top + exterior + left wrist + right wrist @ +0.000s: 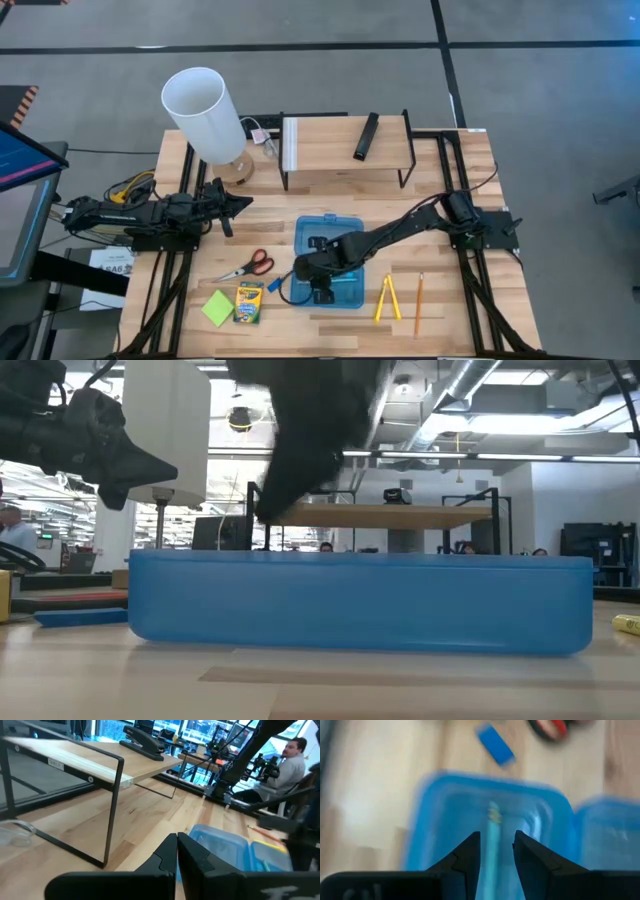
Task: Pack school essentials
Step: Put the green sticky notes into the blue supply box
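A blue plastic box stands open at the table's middle, and a pale pen lies on its floor. My right gripper hovers over the box, pointing steeply down and open, one finger on either side of the pen and apart from it. On the table to the box's left lie a small blue eraser, red-handled scissors, a crayon box and a green sticky-note pad. Two yellow sticks and an orange pencil lie to its right. My left gripper waits shut at the table's left.
A white-shaded lamp stands at the far left. A wooden shelf on black legs at the far middle carries a black bar-shaped object. A person sits beyond the table's right side. There is bare table between shelf and box.
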You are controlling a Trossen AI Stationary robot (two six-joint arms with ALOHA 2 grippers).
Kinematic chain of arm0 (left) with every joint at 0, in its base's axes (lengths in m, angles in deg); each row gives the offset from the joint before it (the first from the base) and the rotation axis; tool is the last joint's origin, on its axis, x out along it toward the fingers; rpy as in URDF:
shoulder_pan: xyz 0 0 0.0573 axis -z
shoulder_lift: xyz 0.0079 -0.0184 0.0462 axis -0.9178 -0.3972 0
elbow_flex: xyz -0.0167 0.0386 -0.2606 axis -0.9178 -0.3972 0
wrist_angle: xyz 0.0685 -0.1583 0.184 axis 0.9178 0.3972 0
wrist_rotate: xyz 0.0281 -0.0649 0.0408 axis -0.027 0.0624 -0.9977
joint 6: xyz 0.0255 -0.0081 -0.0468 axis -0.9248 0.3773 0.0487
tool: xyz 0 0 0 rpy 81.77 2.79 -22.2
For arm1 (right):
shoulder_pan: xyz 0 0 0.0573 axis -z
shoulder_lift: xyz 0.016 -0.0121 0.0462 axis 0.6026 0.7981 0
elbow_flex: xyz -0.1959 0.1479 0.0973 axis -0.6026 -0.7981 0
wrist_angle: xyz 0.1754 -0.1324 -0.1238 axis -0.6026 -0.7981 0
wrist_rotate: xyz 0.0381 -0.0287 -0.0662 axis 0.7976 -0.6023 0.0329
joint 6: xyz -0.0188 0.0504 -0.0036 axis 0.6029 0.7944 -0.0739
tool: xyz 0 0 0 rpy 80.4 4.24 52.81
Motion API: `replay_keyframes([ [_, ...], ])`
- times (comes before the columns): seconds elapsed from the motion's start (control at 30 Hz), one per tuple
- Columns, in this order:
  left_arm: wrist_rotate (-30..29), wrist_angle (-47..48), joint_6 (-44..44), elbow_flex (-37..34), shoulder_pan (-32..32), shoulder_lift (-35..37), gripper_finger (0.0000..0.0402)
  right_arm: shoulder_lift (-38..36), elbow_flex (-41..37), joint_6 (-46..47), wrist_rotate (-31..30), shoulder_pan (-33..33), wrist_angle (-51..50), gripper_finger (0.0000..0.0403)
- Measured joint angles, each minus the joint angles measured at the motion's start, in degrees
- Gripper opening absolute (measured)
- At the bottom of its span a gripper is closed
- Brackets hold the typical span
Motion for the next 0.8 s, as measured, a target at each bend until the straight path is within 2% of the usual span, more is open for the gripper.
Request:
replay_keyframes([
  [0.37, 0.5, 0.1, 0.3, 0.0, 0.0, 0.0, 0.0000, -4.1, -2.1, -2.0, -2.0, -2.0, 2.5, 0.0120],
  [0.57, 0.6, 0.1, 0.9, 0.0, 0.0, 0.0, 0.0000, -11.2, -11.9, 0.1, -5.6, -2.9, 8.5, 0.0119],
  [0.8, 0.6, 0.1, 1.1, 0.0, 0.0, 0.0, 0.0000, -19.9, -27.2, 1.0, -8.3, -3.6, 27.6, 0.0118],
])
